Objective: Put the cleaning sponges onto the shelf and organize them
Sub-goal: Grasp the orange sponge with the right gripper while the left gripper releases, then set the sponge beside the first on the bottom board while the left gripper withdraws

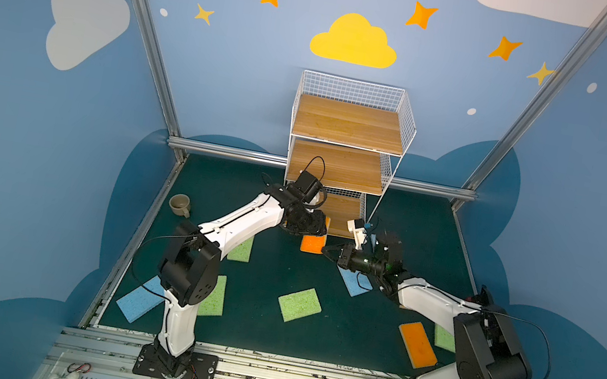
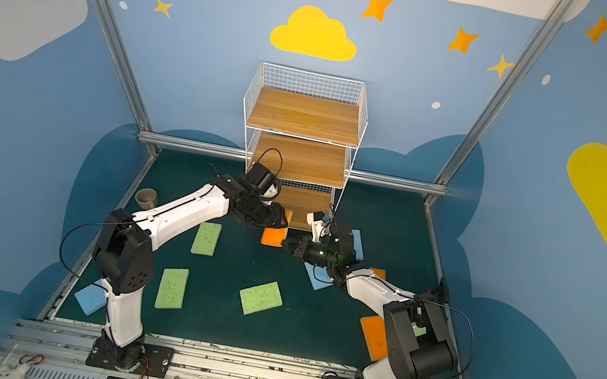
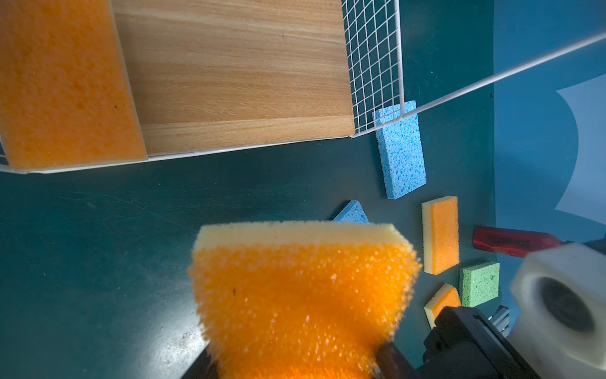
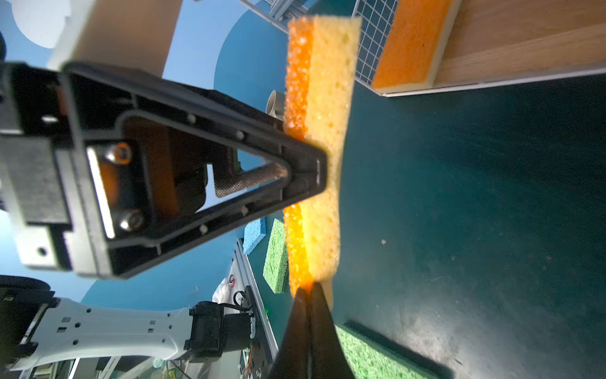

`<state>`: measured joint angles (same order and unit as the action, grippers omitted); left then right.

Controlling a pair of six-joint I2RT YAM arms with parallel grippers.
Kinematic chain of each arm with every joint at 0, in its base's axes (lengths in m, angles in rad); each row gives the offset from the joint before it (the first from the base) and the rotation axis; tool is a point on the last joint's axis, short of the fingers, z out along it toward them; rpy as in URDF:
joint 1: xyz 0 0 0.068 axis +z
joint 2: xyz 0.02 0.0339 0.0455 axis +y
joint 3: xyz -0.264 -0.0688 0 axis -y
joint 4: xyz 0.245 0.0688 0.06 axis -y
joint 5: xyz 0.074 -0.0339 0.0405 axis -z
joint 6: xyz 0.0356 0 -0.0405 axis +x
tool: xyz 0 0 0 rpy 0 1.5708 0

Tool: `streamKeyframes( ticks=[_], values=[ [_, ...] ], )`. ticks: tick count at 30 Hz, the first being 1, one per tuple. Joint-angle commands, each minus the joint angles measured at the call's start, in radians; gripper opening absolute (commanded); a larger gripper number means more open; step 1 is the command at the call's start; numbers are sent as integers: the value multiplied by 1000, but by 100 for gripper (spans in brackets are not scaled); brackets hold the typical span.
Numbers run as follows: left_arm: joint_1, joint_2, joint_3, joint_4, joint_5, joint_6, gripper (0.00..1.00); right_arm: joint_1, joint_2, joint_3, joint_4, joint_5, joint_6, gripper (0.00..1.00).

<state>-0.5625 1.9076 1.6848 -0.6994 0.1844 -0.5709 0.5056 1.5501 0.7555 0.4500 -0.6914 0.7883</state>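
An orange sponge with a yellow edge (image 3: 301,288) hangs just in front of the shelf's (image 1: 349,122) lowest board (image 3: 236,75). My left gripper (image 3: 295,361) is shut across its width. My right gripper (image 4: 308,292) comes from the other side and is shut, its tips at the near end of the same sponge (image 4: 324,82). In both top views the two grippers (image 1: 314,228) (image 1: 325,250) meet over this sponge (image 1: 313,244). A second orange sponge (image 3: 62,82) lies on the lowest board. The upper two boards are bare.
Green sponges (image 1: 299,304) (image 1: 240,249) (image 1: 214,297), blue sponges (image 1: 139,298) (image 1: 355,282) (image 2: 358,242) and orange sponges (image 1: 417,343) (image 2: 377,273) lie scattered on the dark green table. A cup (image 1: 180,204) stands at the left, and a red-handled tool (image 3: 511,241) lies at the right edge.
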Motion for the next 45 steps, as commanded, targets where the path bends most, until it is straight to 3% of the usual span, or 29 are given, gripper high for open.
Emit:
streamKeyframes(
  ticks=[1,8,15,19,31,39,45],
  values=[
    [0,-17,-17,6,29,5,79,2,11,33,5,18,-1,0],
    [32,-71,-100,79,42,-22,79,4,22,32,0,24,6,0],
    [69,-232,-255,136,-4,3,100,2,59,51,0,40,18,0],
    [69,-392,-396,193,-74,15,100,1,110,76,41,36,45,0],
    [69,-786,-845,323,-174,11,100,-51,305,351,-145,17,-33,0],
    [69,-874,-976,388,-175,-6,100,-64,423,478,-210,5,-56,0],
    [68,-857,-1020,436,-191,-4,99,-74,482,562,-288,21,-95,0]
  ],
)
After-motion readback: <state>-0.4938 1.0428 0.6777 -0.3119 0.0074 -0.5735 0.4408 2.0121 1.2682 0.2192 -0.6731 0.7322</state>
